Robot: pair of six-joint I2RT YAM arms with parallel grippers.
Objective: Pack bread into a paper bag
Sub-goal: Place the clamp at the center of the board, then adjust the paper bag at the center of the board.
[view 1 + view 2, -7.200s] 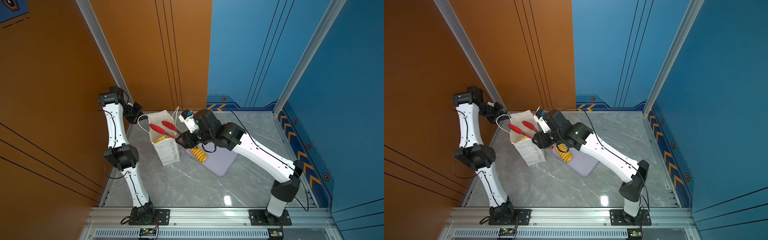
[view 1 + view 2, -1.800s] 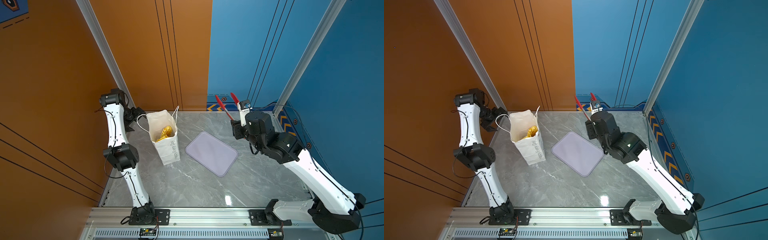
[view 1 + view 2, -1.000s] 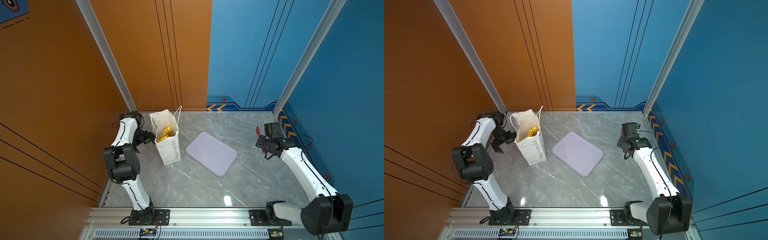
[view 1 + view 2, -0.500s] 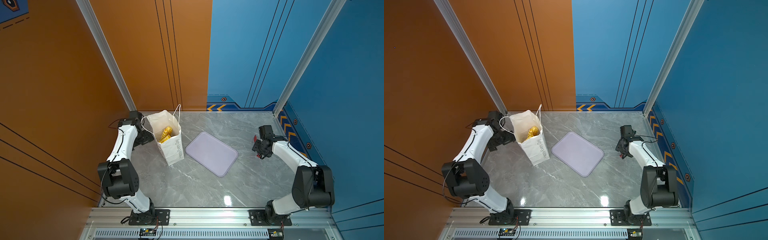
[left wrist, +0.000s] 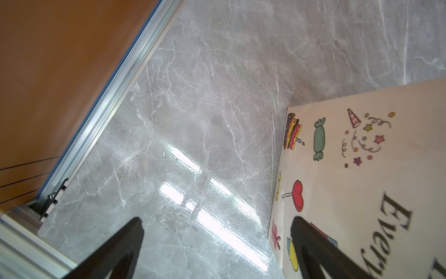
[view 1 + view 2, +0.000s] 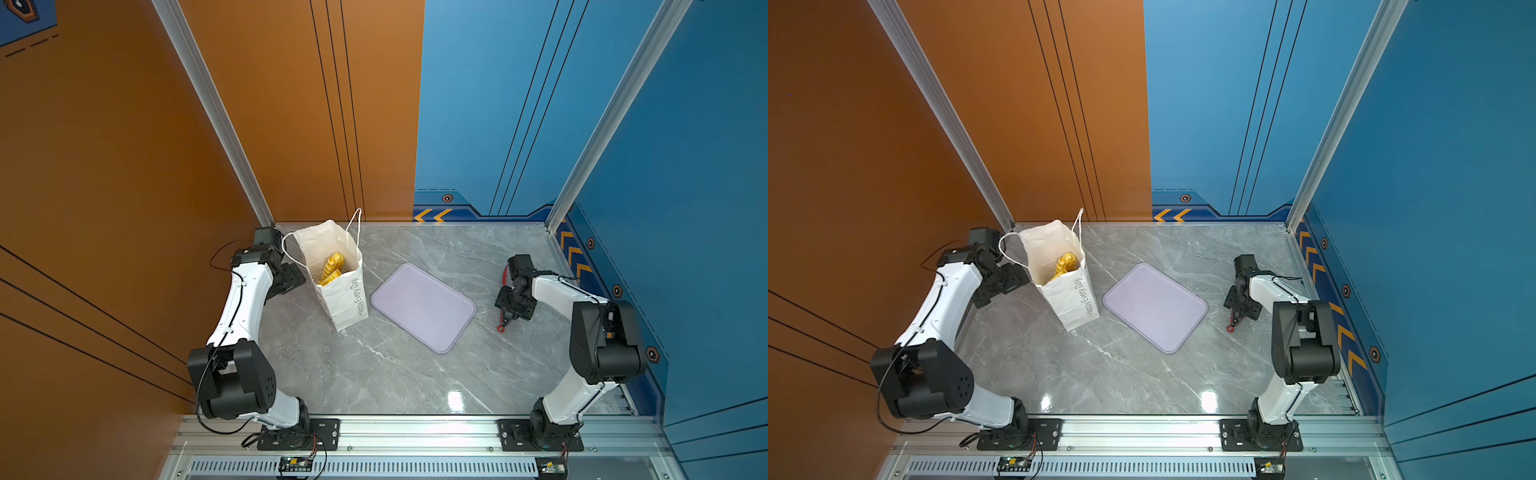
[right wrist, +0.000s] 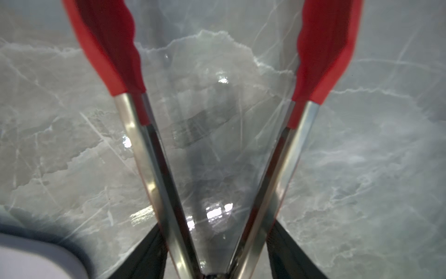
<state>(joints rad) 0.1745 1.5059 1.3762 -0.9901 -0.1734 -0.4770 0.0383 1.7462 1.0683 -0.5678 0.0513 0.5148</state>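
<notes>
In both top views the paper bag [image 6: 347, 299] stands upright near the far left corner of the table [image 6: 374, 374], mouth open, with the golden bread [image 6: 331, 269] down inside it. The lilac tray [image 6: 424, 307] beside it is bare, so packing looks finished. The bag is probably light and thin-walled, easy to tip or crease; it is best steadied at the rim or lifted by a cord handle [image 6: 359, 212]. The bread looks light and would want a gentle pinch across its ridges. The left arm is folded low, with the left tool [image 6: 1009, 282] just beside the bag's wall on that arm's side. The right arm stands elbow-up beyond the tray, well apart from the bag, with the right tool [image 6: 513, 305] close over the table carrying tongs [image 6: 502, 328]. The left wrist view shows that tool's fingers [image 5: 125, 241] spread wide with nothing between them. One overlaps the bag's doodle-printed face, though whether it touches cannot be told. The right wrist view shows the right tool clamped on the tongs' steel arms near the hinge, the red tips [image 7: 113, 48] sprung apart over bare table.
</notes>
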